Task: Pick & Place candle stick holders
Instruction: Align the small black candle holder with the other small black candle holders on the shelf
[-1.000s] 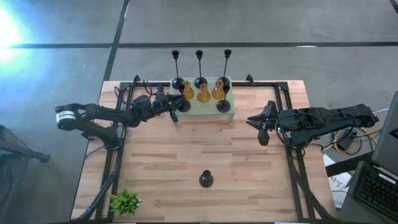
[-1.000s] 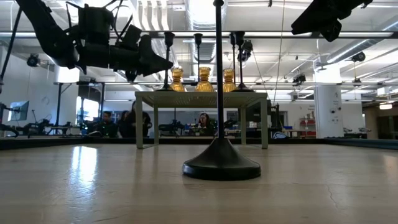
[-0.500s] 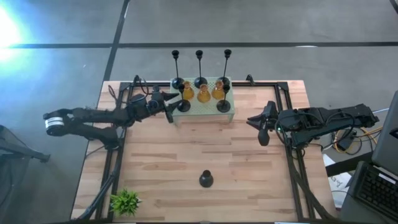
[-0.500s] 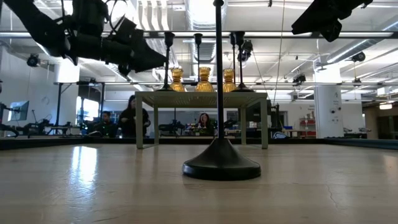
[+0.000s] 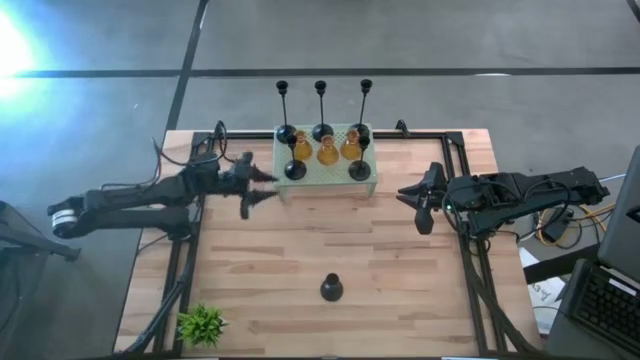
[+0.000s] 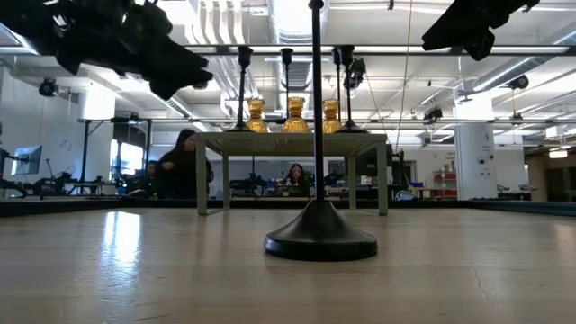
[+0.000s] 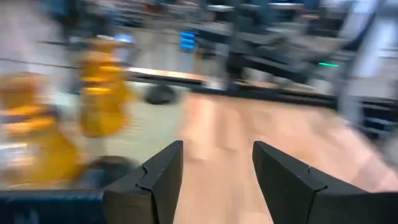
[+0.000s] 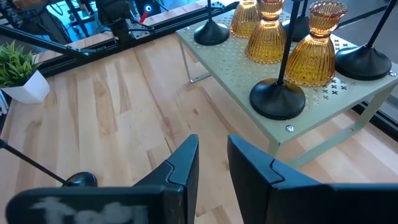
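**What else sits in your workspace**

You have a light wooden table [image 5: 330,240] framed by black rails [image 5: 186,262] along its left and right edges. A mint-green perforated stand [image 5: 330,172] sits at the far middle of the table, between the two grippers and just beside the left one. A small leafy plant [image 5: 202,324] in a white pot occupies the near left corner, well apart from both grippers. Beyond the table you look into a workshop where a person [image 6: 183,163] stands and another person [image 6: 293,175] sits.

Grey concrete floor [image 5: 420,40]; bright ceiling lights [image 6: 292,13] over workbenches [image 6: 90,184].
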`<state>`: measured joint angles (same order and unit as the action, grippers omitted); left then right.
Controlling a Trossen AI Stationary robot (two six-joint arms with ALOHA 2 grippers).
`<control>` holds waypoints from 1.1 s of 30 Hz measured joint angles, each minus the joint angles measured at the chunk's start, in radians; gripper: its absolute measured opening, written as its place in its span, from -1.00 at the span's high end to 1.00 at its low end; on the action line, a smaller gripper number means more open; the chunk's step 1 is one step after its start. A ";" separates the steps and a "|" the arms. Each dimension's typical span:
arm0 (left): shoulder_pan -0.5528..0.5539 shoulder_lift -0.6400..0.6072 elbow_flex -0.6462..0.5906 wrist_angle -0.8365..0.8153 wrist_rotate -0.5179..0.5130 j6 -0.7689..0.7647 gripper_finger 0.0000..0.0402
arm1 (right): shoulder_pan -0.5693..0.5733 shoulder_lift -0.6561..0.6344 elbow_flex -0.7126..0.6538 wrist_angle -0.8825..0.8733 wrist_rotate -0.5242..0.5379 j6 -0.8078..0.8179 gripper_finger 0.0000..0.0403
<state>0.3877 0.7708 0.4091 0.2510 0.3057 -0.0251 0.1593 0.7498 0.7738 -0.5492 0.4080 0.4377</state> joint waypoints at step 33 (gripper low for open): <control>-0.523 0.481 0.082 0.203 0.115 0.033 0.02 | 0.000 0.000 0.000 0.007 0.003 0.014 0.62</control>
<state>-0.1357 1.2513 0.4913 0.4535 0.4204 0.0082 0.1594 0.7494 0.7738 -0.5426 0.4110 0.4522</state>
